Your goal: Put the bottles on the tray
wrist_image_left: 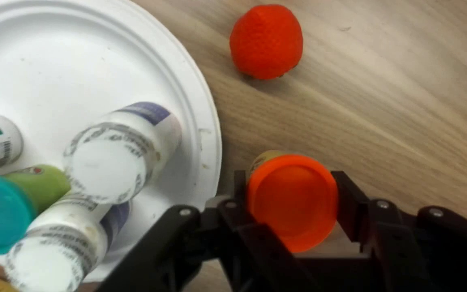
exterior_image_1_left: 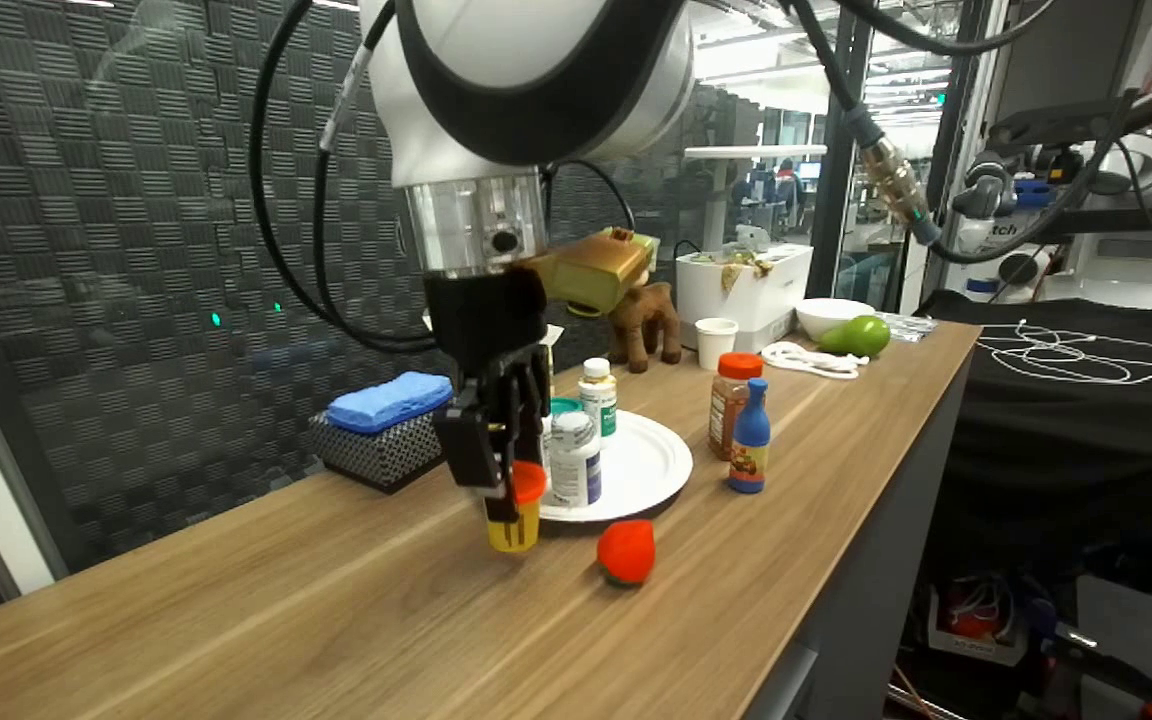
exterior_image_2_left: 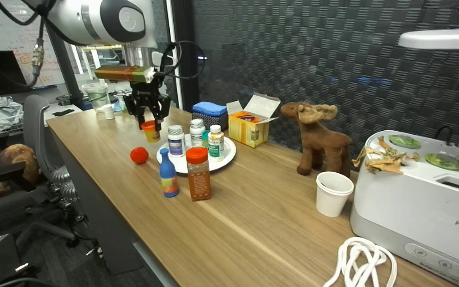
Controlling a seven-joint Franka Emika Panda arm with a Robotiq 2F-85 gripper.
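In an exterior view, a strawberry lies left of the gripper, which pinches an orange-lidded jar; to its right stand a blue bottle, the tray with three bottles and a teal-lidded jar, and a red-capped bottle.

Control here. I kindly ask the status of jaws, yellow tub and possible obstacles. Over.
Jaws flank orange-lidded yellow tub, grip closed on it. Tub beside white plate, not on it. Nearest white bottle, upright on plate, possibly in the way.
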